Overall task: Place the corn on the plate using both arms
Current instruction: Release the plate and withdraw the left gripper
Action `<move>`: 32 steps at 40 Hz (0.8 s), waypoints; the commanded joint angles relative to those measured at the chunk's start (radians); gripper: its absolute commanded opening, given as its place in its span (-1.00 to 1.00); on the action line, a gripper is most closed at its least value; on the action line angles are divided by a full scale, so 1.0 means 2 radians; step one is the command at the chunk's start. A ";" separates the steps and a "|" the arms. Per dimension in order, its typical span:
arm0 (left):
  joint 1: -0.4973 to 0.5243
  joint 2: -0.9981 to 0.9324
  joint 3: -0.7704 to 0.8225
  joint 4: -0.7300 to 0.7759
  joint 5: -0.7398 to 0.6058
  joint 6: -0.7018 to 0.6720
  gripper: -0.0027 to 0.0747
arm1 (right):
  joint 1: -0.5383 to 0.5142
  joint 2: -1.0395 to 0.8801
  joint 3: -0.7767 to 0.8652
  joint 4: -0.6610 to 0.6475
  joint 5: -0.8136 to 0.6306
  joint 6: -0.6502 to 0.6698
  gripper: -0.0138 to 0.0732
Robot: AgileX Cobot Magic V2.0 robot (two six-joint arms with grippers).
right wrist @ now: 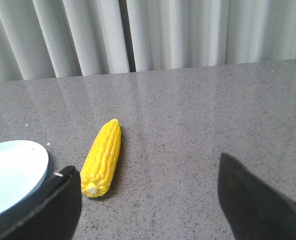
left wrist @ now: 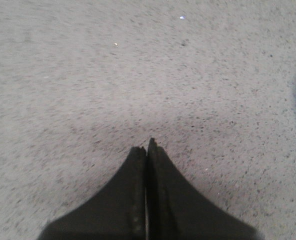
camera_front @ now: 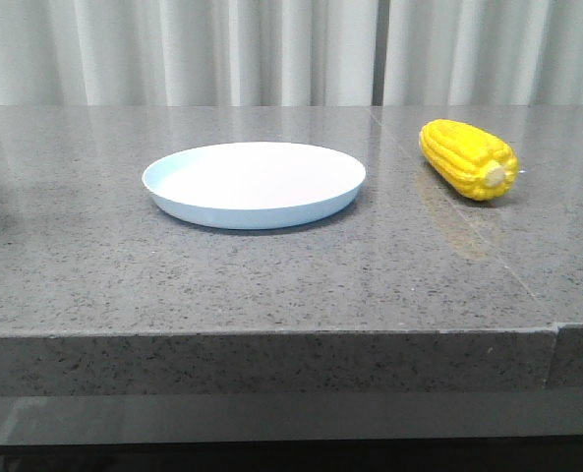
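Front view: you have one plate [camera_front: 254, 184] at centre and one corn [camera_front: 469, 159] at 3 o'clock of it, apart, both well back from the speckled stone table [camera_front: 271, 285] edge. Plate round, shallow, pale; corn glossy yellow, stub toward you. Left gripper [left wrist: 148, 146] fingers pressed together; right gripper [right wrist: 148, 200] spread wide.

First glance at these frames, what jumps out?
The bright yellow corn lies on its side on the grey stone table, right of the plate and apart from it, stub end toward the camera. The pale blue plate sits empty near the middle. In the wrist views the left gripper is shut over bare tabletop, while the right gripper is spread wide with the corn ahead of it.
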 commanded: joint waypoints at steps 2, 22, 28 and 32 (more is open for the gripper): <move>0.009 -0.094 0.060 0.000 -0.081 -0.004 -0.98 | -0.002 0.007 -0.017 -0.002 -0.038 -0.005 0.68; -0.003 -0.491 0.318 0.040 -0.232 0.000 -0.98 | -0.002 0.007 -0.017 -0.002 -0.038 -0.005 0.68; -0.003 -0.558 0.344 0.040 -0.227 0.000 -0.98 | -0.002 0.007 -0.017 -0.002 -0.038 -0.005 0.68; -0.003 -0.580 0.355 0.040 -0.222 0.000 -0.98 | -0.002 0.007 -0.017 -0.002 -0.038 -0.005 0.68</move>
